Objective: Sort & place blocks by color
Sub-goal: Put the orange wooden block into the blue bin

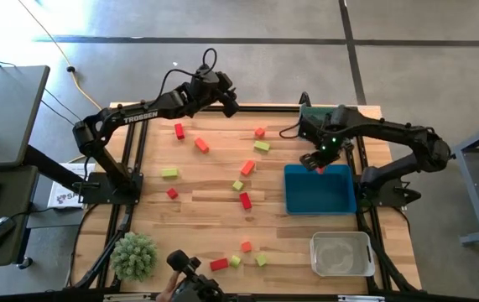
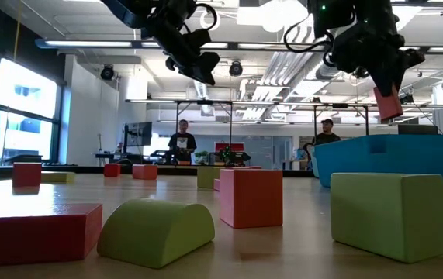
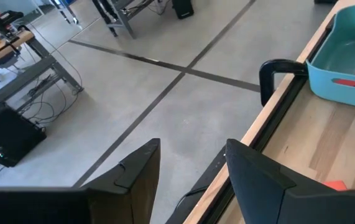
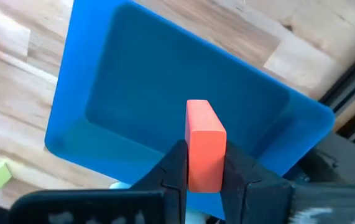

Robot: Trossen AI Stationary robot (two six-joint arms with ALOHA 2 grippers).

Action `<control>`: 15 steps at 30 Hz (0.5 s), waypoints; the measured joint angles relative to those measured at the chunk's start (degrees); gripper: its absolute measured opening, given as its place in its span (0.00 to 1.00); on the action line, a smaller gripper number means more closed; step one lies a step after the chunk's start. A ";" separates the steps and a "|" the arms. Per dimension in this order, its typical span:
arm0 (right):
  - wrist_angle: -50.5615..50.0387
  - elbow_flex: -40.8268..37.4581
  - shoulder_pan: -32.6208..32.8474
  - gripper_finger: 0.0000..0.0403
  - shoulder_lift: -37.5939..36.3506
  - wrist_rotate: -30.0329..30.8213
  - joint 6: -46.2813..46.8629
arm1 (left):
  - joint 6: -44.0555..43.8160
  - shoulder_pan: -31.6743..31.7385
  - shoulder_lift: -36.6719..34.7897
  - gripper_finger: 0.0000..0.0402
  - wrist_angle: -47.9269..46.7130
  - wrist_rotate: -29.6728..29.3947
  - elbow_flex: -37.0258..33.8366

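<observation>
From above, the right gripper point(image 1: 318, 166) hangs over the blue plastic bin's point(image 1: 340, 206) far rim. At table level it pinches a red rectangular block point(image 2: 388, 101) above that bin. The left gripper point(image 3: 189, 171), fingers parted and empty, waits at the table's far edge.

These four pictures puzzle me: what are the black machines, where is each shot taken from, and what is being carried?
They are two robot arms at a wooden table. One picture looks straight down, one looks level across the tabletop, and two come from cameras on the arms' wrists. Red, orange and yellow-green blocks lie scattered, beside a blue bin, a clear bin and a spiky green plant ball. The right claw grips an orange block above the blue bin. The left claw hangs open and empty at the table's far edge.
</observation>
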 joint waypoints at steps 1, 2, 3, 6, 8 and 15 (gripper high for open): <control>0.00 0.00 1.11 0.10 0.00 0.70 1.91 | 0.00 0.00 0.00 0.43 -0.02 0.00 0.02; 0.02 0.00 2.19 0.10 0.00 1.63 3.98 | 0.00 0.00 0.00 0.43 -0.02 0.02 0.00; 0.13 0.00 3.24 0.10 0.00 2.54 5.94 | 0.02 0.00 0.00 0.43 -0.02 0.02 0.00; 1.99 -1.09 6.14 0.10 -0.06 4.47 12.14 | 0.02 0.00 0.00 0.43 -0.10 0.02 0.00; 3.34 -2.86 7.83 0.10 -0.02 5.11 15.51 | 0.02 0.00 0.00 0.43 -0.31 0.02 0.00; 11.42 -9.77 12.00 0.10 -0.02 3.81 22.82 | 1.72 0.00 0.00 0.43 -0.46 0.02 0.00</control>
